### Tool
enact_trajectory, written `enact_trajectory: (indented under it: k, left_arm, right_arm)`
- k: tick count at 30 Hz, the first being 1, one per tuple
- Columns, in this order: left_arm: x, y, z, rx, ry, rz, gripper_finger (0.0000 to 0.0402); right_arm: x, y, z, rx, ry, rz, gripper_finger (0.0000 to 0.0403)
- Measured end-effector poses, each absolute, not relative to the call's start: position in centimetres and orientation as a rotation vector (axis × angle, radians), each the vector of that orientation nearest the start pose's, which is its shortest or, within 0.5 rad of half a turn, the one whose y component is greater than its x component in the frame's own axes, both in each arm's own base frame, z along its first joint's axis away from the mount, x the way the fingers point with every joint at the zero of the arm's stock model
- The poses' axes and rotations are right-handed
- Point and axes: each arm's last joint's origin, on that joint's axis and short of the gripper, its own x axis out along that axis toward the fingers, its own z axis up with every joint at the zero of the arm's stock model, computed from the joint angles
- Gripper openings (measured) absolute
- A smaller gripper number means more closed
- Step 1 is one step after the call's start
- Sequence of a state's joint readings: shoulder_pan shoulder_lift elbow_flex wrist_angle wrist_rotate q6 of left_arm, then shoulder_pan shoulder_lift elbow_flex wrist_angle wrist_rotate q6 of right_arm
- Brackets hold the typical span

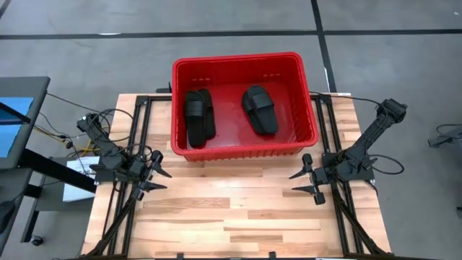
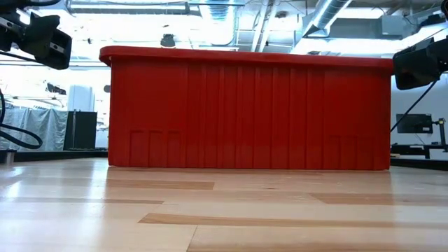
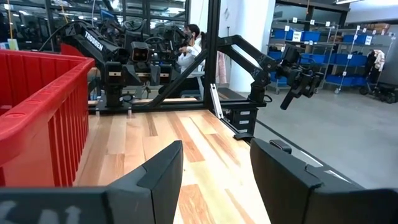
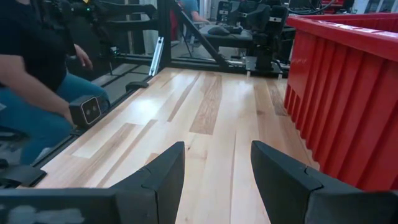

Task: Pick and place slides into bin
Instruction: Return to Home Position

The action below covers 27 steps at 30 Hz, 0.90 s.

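Observation:
The red bin (image 1: 244, 148) stands at the table's far middle, and in the low view its near wall (image 2: 245, 112) fills the upper middle of the picture. Black slides lie on its floor: two overlapping ones at the left (image 1: 200, 117) and one at the right (image 1: 260, 109). My left gripper (image 1: 166, 180) hovers open near the bin's near left corner, pointing toward the table's right; nothing is between its fingers (image 3: 214, 168). My right gripper (image 1: 293, 183) hovers open near the bin's near right corner, pointing toward the table's left, also with nothing between its fingers (image 4: 217, 168).
Bare wooden tabletop (image 1: 231, 217) stretches between the two grippers and the near edge. Black frame rails (image 1: 130, 209) run along both sides of the table. In the right wrist view a person (image 4: 31, 74) sits beyond the table's edge. Cables (image 1: 79, 137) lie at the far left.

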State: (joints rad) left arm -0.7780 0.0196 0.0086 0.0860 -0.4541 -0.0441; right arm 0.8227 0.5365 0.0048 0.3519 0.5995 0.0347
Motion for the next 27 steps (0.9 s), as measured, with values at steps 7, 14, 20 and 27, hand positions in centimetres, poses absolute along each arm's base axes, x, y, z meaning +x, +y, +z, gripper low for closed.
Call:
enact_trajectory:
  k: [7, 14, 20, 27]
  left_arm:
    - [7.67, -5.78, 17.30, -0.074, -0.057, -0.325, 0.0178]
    - [7.67, -5.78, 17.30, -0.078, -0.056, -0.324, 0.0178]
    - [7.67, -5.78, 17.30, -0.084, -0.055, -0.324, 0.0178]
    - [7.68, -5.78, 17.29, -0.078, -0.055, -0.324, 0.0178]
  right_arm:
    - [9.69, 8.04, 14.95, -0.083, 0.140, 0.220, 0.0177]
    - [9.69, 8.04, 14.94, -0.083, 0.140, 0.220, 0.0177]
    - [9.69, 8.04, 14.94, -0.084, 0.141, 0.220, 0.0177]
    - [9.69, 8.04, 14.94, -0.083, 0.140, 0.220, 0.0177]
